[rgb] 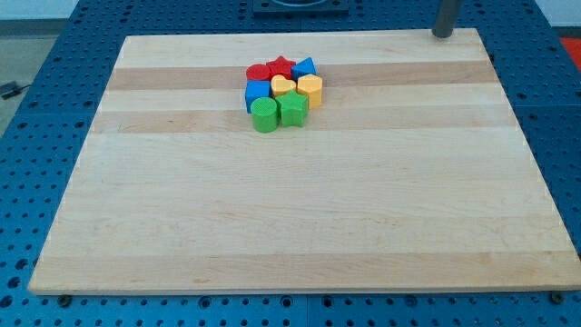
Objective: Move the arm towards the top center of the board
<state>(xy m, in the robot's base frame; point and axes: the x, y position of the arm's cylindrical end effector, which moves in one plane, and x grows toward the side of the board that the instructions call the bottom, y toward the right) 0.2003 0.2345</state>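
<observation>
Judging by the wooden board (300,200), job was barely begun, if at all: block cluster (283,93) sat upper centre, untouched. My tip (442,34) stood at upper right corner, rod upright, well apart from the blocks; leftward slide along top edge remained. No fingers on rod, nothing held.

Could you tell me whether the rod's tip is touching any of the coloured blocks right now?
Apart. The camera view shows my tip at the board's top right corner, with bare wood between it and the nearest block, the blue block.
</observation>
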